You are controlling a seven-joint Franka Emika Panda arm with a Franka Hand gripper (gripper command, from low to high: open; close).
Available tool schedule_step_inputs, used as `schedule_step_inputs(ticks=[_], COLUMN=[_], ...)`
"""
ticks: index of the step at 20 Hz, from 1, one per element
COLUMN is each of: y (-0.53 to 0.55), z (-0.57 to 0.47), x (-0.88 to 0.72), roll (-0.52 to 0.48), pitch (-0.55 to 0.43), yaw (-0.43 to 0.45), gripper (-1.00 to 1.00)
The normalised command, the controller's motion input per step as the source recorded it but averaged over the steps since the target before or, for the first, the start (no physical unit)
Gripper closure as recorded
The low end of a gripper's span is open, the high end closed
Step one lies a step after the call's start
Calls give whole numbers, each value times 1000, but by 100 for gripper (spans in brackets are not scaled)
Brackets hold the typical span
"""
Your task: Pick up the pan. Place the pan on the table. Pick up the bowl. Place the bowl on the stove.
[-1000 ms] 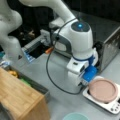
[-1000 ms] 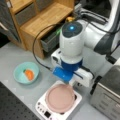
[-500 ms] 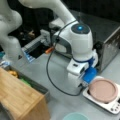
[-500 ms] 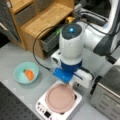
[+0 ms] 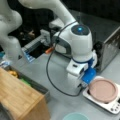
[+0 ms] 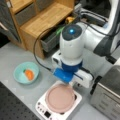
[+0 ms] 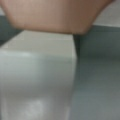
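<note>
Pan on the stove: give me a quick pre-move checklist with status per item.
1. Pan seated flat on the stove: ok in both front views.
2. Gripper at the pan: yes, by the rim. The fingertips are hidden under the arm's wrist, which hangs low by the pan's rim; the wrist view shows the pink pan very close.
3. Gripper open or shut: cannot tell.
4. Pan's handle: cannot tell, hidden by the arm.
5. Bare table near the stove for set-down: ok.
6. Bowl apart from the stove, upright on the table, orange food piece inside: ok.
</note>
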Motion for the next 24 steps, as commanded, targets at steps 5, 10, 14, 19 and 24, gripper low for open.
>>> schedule_step_inputs(ticks=[5, 10, 14, 19, 24], y=[55, 62, 66, 56, 28], z=[-17, -38, -69, -92, -100], x=[-50, -62, -67, -36, 4], roll=[-79, -76, -69, -74, -78], pitch=[28, 15, -20, -37, -50], yaw=[0, -2, -2, -1, -2], gripper=[-100, 100, 100, 100, 100])
